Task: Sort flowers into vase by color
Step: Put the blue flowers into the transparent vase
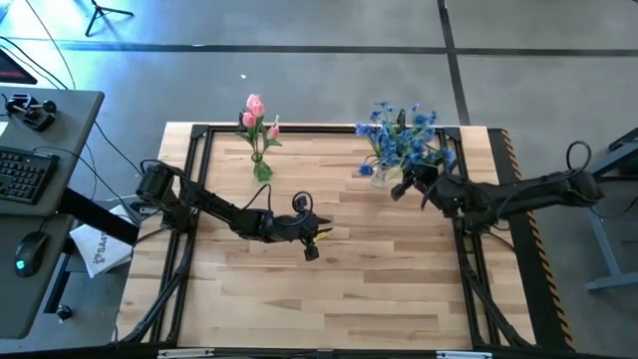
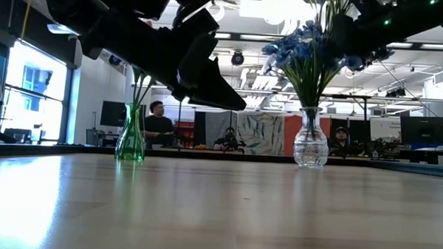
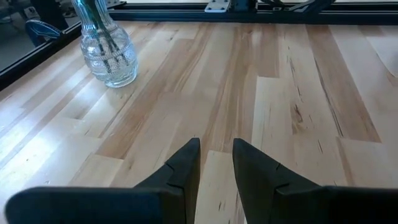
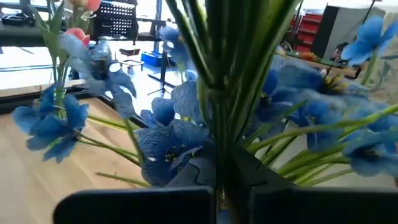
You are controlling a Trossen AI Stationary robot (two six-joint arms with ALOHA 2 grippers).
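Blue flowers (image 1: 404, 140) stand as a bunch with their stems in a clear glass vase (image 2: 310, 146) at the table's far right. Pink tulip buds (image 1: 255, 110) stand in a green vase (image 2: 131, 140) at the far left. My right gripper (image 1: 407, 186) is up among the blue blossoms (image 4: 168, 143), just near of the clear vase, and is shut on green stems. My left gripper (image 1: 311, 244) hovers over the middle of the table, open, with nothing in it; its wrist view shows bare wood between the fingers (image 3: 186, 158). My right gripper pinches a bundle of green stems (image 4: 219, 155) of the blue flowers between its two fingers. It comes in roughly level from the table's right, with the fingers lying across the stems. The stems stand upright through the hold; their lower ends are in the clear vase.
A black frame (image 1: 194, 160) runs along the table's edges. To the left of the table stands a desk with a keyboard (image 1: 25, 175) and a mouse. People sit in the room beyond the far edge (image 2: 159, 122). The near half of the wooden table (image 1: 329, 299) is bare wood.
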